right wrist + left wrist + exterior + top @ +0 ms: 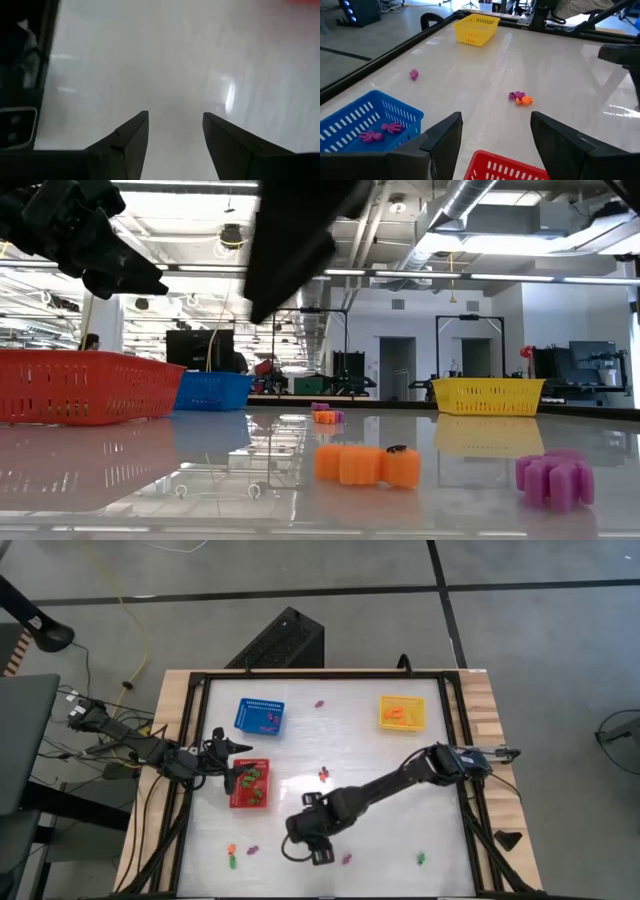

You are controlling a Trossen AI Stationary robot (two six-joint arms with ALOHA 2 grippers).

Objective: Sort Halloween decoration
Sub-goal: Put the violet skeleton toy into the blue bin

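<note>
My right claw (175,145) gapes empty over blurred white table (165,65). Red basket (295,2) is cut off, upper right.

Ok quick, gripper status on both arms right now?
Left gripper: open, empty, hovering by the red basket.
Right gripper: open, holding nothing, over bare table near the front edge.

Blue basket (259,716), red basket (249,783), yellow basket (401,712) on table (380,755).
</note>
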